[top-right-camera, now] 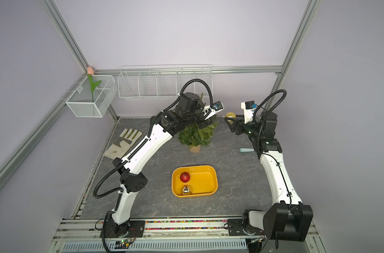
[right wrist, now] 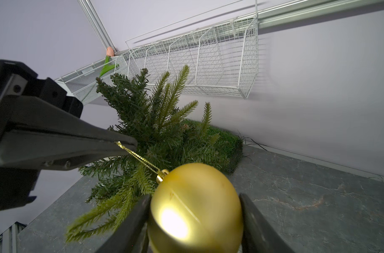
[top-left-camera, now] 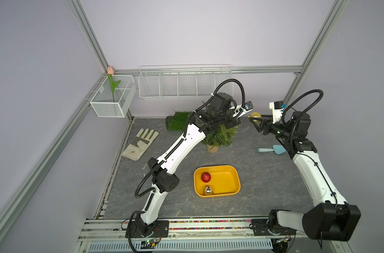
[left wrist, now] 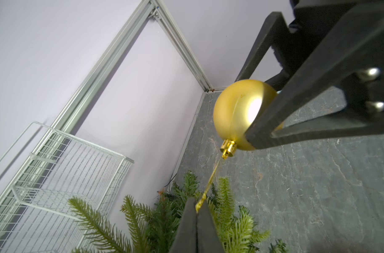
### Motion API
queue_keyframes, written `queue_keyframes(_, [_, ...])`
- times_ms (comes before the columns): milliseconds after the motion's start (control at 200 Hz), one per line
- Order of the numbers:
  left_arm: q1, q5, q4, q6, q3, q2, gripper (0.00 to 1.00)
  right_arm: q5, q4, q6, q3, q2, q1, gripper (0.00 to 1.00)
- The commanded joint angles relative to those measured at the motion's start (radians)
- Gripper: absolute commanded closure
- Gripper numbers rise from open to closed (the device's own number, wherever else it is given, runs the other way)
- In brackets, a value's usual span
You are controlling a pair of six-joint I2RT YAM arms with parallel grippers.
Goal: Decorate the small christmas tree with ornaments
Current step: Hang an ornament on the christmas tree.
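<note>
Gold draws the eye in both top views: a matte gold plastic bauble (top-left-camera: 255,115) is clamped between the black jaws of the right gripper (top-left-camera: 253,118). It is raised off the grey stone-look table (top-left-camera: 263,186), just beside the small green needle-branched christmas tree (top-left-camera: 219,138) with its beige sack base. The left gripper (top-left-camera: 239,119) reaches over the tree toward the bauble's cap, and its arm hides the treetop and part of a green artificial-grass mat (top-left-camera: 177,121) behind. Nearer the robot, a yellow plastic tray (top-left-camera: 230,175) holds a ribbed red bauble (top-left-camera: 206,177) and a mirror-silver bauble (top-left-camera: 208,190), well apart from the tree. A pale work glove (top-left-camera: 140,143) lies flat near the table's left edge, and the right arm partly covers a light-blue trowel (top-left-camera: 267,150). A white wire shelf basket (top-left-camera: 184,87) and a white mesh box (top-left-camera: 112,107) with a pink tulip (top-left-camera: 110,70) hang on the walls. In the left wrist view, the left gripper's tips are pressed together on the end of the thin gold hanging cord (left wrist: 210,181), which runs straight from the cap, with tree twigs around them. In the right wrist view, the gold bauble fills the gap between the right fingers (right wrist: 252,219), touching both, and the cord stretches in front of the tree to the left gripper's closed tip.
</note>
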Motion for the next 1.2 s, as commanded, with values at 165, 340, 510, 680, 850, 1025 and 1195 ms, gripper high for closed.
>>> queue_keyframes(165, [-0.005, -0.029, -0.022, 0.035, 0.038, 0.071, 1.0, -0.008, 0.046, -0.005, -0.034, 0.028, -0.004, 0.6])
queue_keyframes(340, [-0.007, -0.032, -0.018, 0.034, 0.04, 0.086, 1.0, -0.028, 0.075, 0.01, -0.035, 0.048, -0.005, 0.6])
queue_keyframes(510, [-0.007, -0.042, -0.014, 0.042, 0.041, 0.093, 1.0, -0.021, 0.048, -0.009, -0.027, 0.069, -0.005, 0.61])
queue_keyframes(680, [-0.008, -0.048, -0.028, 0.057, 0.04, 0.093, 1.0, -0.019, 0.016, -0.028, -0.023, 0.078, -0.005, 0.61])
queue_keyframes(850, [-0.011, -0.048, -0.043, 0.07, 0.038, 0.096, 1.0, -0.03, 0.011, -0.026, -0.02, 0.095, -0.005, 0.61])
queue_keyframes(1025, [-0.012, -0.054, -0.057, 0.079, 0.019, 0.093, 1.0, -0.037, 0.001, -0.029, -0.032, 0.094, -0.004, 0.61])
queue_keyframes(1195, [-0.014, -0.061, -0.068, 0.081, 0.015, 0.1, 1.0, -0.04, -0.002, -0.025, -0.039, 0.098, -0.003, 0.61])
